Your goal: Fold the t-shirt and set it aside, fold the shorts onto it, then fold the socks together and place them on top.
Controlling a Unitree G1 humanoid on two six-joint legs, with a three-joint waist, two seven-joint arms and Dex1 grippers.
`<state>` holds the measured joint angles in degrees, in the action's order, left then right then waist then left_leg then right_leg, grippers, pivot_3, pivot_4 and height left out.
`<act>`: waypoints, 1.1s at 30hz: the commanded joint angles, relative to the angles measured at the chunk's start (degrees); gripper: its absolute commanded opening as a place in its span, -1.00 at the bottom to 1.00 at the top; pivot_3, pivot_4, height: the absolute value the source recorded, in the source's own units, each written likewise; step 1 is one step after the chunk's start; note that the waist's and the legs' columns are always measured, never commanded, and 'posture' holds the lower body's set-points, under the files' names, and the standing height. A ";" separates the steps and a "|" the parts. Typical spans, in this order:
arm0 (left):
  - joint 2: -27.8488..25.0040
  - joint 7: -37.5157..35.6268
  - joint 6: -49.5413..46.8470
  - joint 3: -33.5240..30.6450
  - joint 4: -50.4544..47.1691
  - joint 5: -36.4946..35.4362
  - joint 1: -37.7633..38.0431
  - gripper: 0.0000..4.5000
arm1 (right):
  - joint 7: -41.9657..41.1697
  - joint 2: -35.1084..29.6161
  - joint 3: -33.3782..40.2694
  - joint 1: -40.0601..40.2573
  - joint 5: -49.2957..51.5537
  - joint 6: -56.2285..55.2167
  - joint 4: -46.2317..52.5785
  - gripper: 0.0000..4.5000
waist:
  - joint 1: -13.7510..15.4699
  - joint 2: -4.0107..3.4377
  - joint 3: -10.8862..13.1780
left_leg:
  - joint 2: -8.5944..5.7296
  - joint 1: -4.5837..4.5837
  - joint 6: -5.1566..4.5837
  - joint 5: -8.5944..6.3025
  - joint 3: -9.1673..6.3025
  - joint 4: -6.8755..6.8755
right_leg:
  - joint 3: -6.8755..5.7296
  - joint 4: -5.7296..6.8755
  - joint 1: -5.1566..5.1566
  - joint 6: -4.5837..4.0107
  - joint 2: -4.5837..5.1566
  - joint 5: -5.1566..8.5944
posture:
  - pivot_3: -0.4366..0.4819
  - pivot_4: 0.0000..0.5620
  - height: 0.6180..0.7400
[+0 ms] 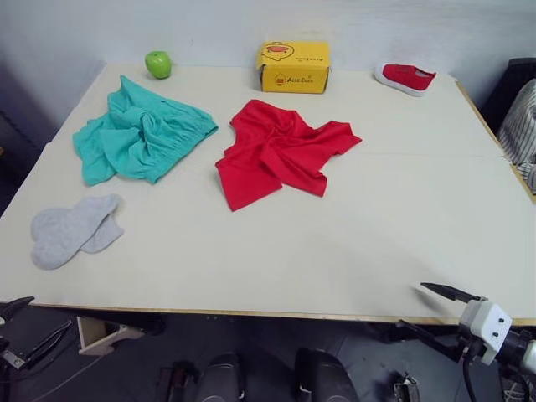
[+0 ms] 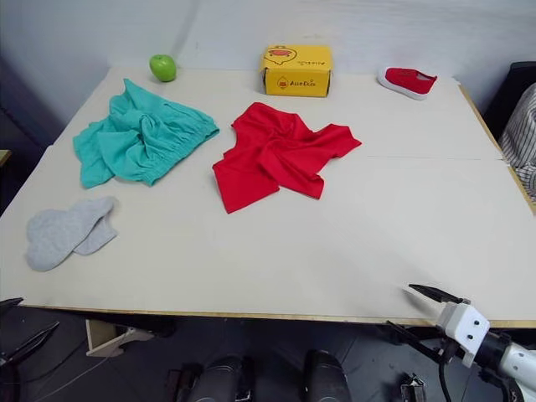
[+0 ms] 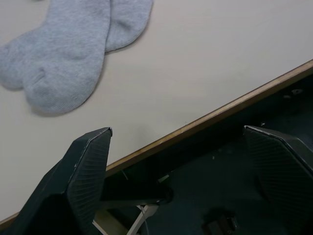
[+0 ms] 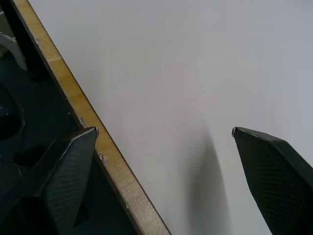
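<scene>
Both grippers, left and right, released with fingers spread at table near edge; t-shirt crumpled mid-table, shorts beside it leftward, socks overlapping near left front.

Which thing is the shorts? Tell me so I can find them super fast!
Look at the big pale table, on the robot's left, toward the far edge. The shorts lie crumpled there, with the green apple behind and the red t-shirt beside. They are the only teal cloth.
</scene>
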<state>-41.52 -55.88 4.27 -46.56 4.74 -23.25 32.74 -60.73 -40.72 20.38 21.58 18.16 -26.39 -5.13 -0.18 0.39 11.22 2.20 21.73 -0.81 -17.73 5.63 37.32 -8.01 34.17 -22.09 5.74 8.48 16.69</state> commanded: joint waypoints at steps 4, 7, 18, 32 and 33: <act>-1.46 -1.74 -6.37 1.63 -6.98 -5.48 -2.35 1.00 | 3.25 0.39 -2.12 -7.50 0.90 3.55 2.46 0.99 | -0.07 0.03 -0.02 | 0.04 0.01 0.03 0.01 0.49 -0.04 | 0.39 0.33 -0.38 -0.01 -0.06 -0.01 | -0.05 -0.47 1.00; -5.46 0.17 -16.63 5.25 -12.33 -7.93 -6.79 1.00 | 5.61 -0.24 -5.10 -15.03 -0.58 8.89 3.46 0.99 | -0.02 0.04 -0.02 | 0.03 -0.01 0.01 0.03 0.59 0.13 | 0.42 0.60 -0.46 -0.01 -0.05 -0.01 | -0.05 -0.47 1.00; -5.85 10.34 -24.90 43.60 -8.82 8.81 -51.54 1.00 | 11.69 6.78 -25.42 -52.45 -15.91 25.55 -9.50 0.99 | -0.62 -0.08 0.04 | -0.17 -0.18 0.21 0.75 1.18 -0.09 | 0.56 1.23 -0.74 -0.12 -0.62 -0.24 | -0.05 -0.47 1.00; 9.00 15.53 -13.67 62.69 30.59 31.60 -79.62 1.00 | 19.12 18.66 -33.27 -76.29 -27.45 21.51 -43.12 0.99 | -1.59 0.05 -0.01 | -0.25 0.58 0.09 0.98 1.62 0.77 | 0.76 1.68 -1.37 0.09 -0.79 -0.36 | -0.05 -0.47 1.00; 9.14 16.25 -13.08 63.28 33.11 32.79 -80.66 1.00 | 19.58 19.33 -33.48 -77.47 -27.90 21.50 -45.11 0.99 | -1.63 0.08 -0.04 | -0.23 0.48 0.08 1.00 1.60 0.77 | 0.82 1.76 -1.33 0.09 -0.78 -0.36 | -0.05 -0.47 1.00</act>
<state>-32.16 -41.16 -8.28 14.68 32.25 4.92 -47.88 -42.26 -22.24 -12.54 -54.37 -8.59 -5.01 -47.54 -1.81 0.47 11.17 2.00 22.13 -0.73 -16.70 7.21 38.09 -7.12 35.99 -23.41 5.83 7.70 16.33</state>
